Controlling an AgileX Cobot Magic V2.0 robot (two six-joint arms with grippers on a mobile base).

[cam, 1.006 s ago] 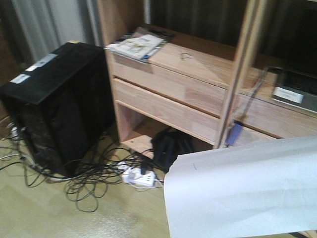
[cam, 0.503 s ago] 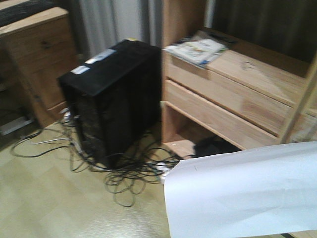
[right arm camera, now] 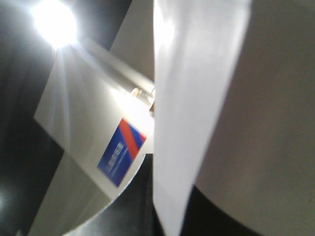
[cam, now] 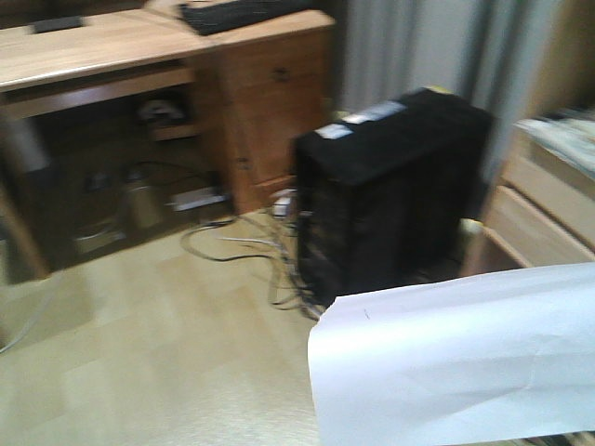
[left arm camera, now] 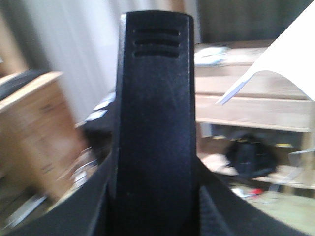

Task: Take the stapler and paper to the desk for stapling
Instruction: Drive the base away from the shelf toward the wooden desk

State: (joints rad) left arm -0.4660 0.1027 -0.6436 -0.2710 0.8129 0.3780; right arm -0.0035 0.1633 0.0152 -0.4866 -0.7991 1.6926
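The view has swung left onto the table [cam: 93,46]; paper [cam: 446,358] and stapler [left arm camera: 155,123] stay aloft, so delivery looks near. Both grippers' jaws are closed on what they hold.

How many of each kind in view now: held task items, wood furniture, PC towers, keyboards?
2 held task items: stapler, paper
2 wood furniture: desk, shelving unit
1 PC tower
1 keyboard
Total: 6
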